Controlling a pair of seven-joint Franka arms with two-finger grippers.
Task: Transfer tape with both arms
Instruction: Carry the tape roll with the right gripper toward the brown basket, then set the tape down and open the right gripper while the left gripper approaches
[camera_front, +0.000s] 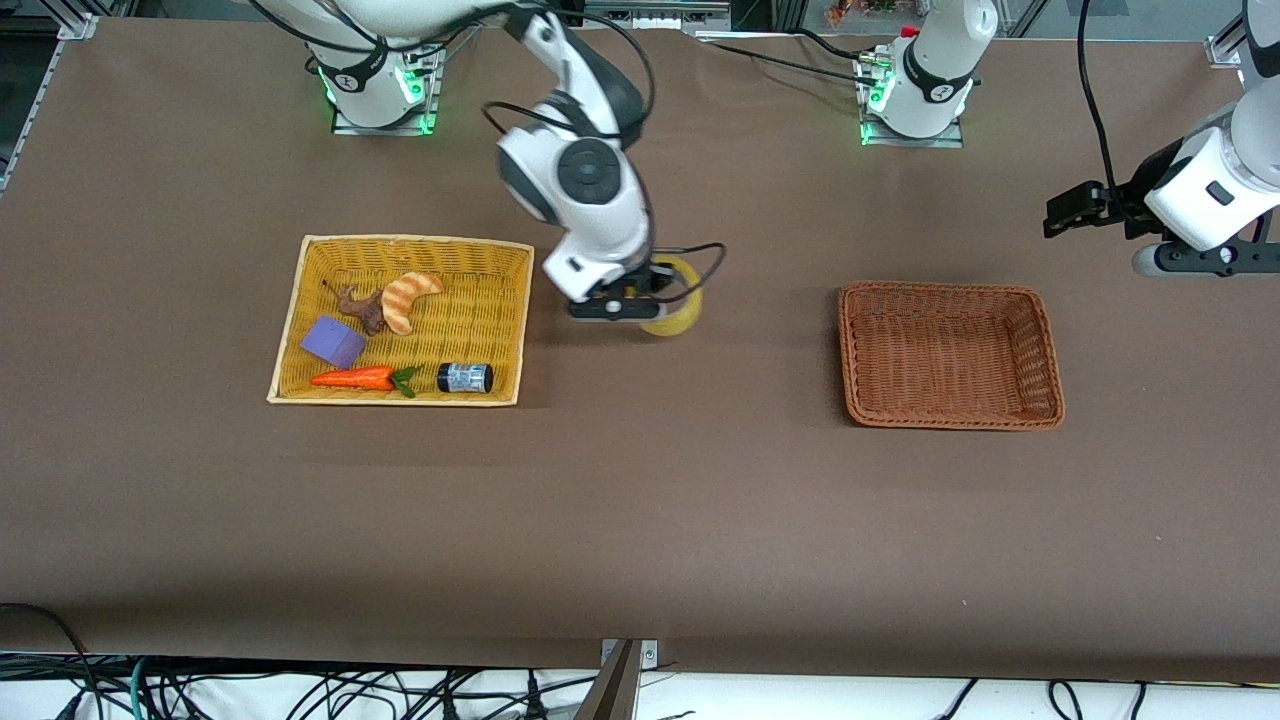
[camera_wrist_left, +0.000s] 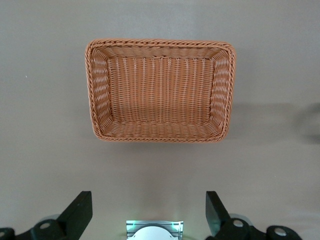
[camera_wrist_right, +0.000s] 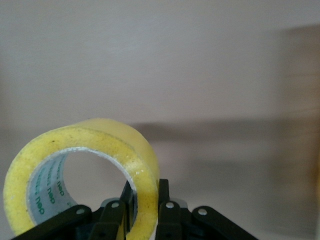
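**Tape roll in right gripper, between the two baskets**

Front view. Item one: the tape (camera_front: 676, 300), a yellowish ring, held flat by the right gripper (camera_front: 622, 306) over bare table (camera_front: 640, 520), between the yellow basket (camera_front: 400, 248) at the right arm's end and the brown basket (camera_front: 950, 415) toward the left arm's end. The roll is clear of the cloth. Yellow basket holds: croissant (camera_front: 410, 298), brown root-like piece (camera_front: 362, 308), purple block (camera_front: 334, 341), carrot (camera_front: 358, 378), small dark jar (camera_front: 465, 377). Brown basket: nothing in it. The left gripper (camera_front: 1085, 210) waits in the air at the left arm's end of the table.

Left wrist view. Left gripper (camera_wrist_left: 149, 212) with fingers spread wide, holding nothing, looking down on the brown basket (camera_wrist_left: 97, 90), whose floor is bare.

Right wrist view. Right gripper (camera_wrist_right: 142, 212) pinched narrow on the wall of the tape (camera_wrist_right: 80, 165), one finger inside the hollow core, one outside.

Risk, as I judge it: the grip is on one thin wall only, so the roll may swing or slip during travel. At handover, a release before the left gripper has closed would drop the roll, and being round it would likely roll away.
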